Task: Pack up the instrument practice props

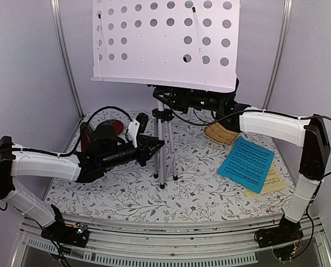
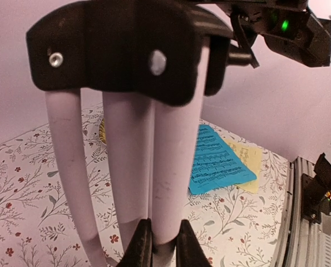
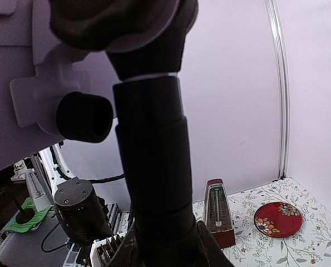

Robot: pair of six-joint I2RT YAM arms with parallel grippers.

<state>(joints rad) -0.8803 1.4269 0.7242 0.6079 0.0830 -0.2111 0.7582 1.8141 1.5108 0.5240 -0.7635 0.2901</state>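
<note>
The silver music stand stands mid-table, its perforated desk [image 1: 165, 41] filling the top of the overhead view. My left gripper [image 1: 158, 146] [image 2: 164, 247] is shut on one of the folded silver tripod legs [image 2: 171, 167], low on the stand. Just under the desk, my right gripper [image 1: 164, 95] [image 3: 165, 251] is shut on the stand's black neck tube [image 3: 154, 167]. The blue music sheet [image 1: 247, 164] [image 2: 215, 161] lies flat at the right, partly over the pale-yellow sheet [image 1: 275, 182] [image 2: 248, 161]. The dark red-brown metronome [image 3: 217, 214] stands upright by the left wall.
A red flowered plate [image 3: 277, 218] [image 1: 114, 127] lies beside the metronome at the back left. A woven basket [image 1: 221, 133] sits at the back right under my right arm. Purple walls with metal posts [image 1: 65, 55] close in the flower-patterned tabletop [image 1: 210, 194].
</note>
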